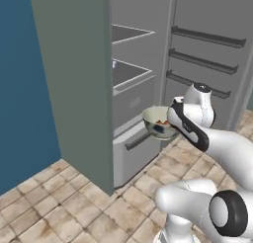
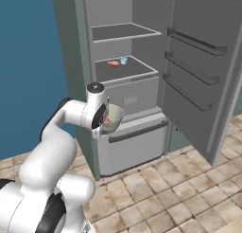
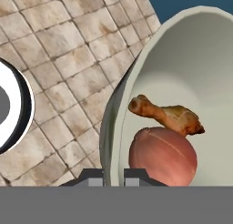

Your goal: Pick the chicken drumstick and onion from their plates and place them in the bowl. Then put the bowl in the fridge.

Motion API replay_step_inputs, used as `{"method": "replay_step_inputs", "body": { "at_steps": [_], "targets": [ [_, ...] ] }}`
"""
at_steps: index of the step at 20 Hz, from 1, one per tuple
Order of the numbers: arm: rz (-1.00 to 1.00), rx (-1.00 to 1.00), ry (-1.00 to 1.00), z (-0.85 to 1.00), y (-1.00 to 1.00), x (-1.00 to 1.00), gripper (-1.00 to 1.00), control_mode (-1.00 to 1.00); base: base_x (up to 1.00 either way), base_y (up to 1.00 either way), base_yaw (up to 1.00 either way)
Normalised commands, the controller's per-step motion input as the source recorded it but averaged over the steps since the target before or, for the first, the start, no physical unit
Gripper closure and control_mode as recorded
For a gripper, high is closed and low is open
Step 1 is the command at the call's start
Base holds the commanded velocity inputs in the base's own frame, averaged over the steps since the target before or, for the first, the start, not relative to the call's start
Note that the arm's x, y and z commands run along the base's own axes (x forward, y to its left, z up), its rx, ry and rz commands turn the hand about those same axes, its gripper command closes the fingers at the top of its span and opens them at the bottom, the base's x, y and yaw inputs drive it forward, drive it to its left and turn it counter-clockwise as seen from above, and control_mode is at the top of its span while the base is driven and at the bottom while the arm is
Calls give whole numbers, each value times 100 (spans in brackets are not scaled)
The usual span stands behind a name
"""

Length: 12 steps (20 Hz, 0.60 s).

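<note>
Before the tall grey open fridge (image 2: pixel 127 61), the hand (image 3: pixel 113 175) pinches the deep cream bowl's (image 1: pixel 157 121) rim, inner shelves just beyond.

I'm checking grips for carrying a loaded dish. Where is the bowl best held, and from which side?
By its rim, from above. The bowl is deep and thin-walled, so one finger goes inside and one outside, as the claw is shut on it now. Keeping it upright keeps the drumstick and onion inside.
</note>
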Motion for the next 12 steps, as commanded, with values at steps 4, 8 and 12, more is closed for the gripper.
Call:
{"method": "replay_step_inputs", "body": {
  "at_steps": [4,8,12],
  "targets": [
    [0,0,0,0,0,0,100,100,76,0,-18],
    [0,0,0,0,0,0,100,100,84,0,-12],
    [0,0,0,0,0,0,100,100,90,-3,0]
  ]
}}
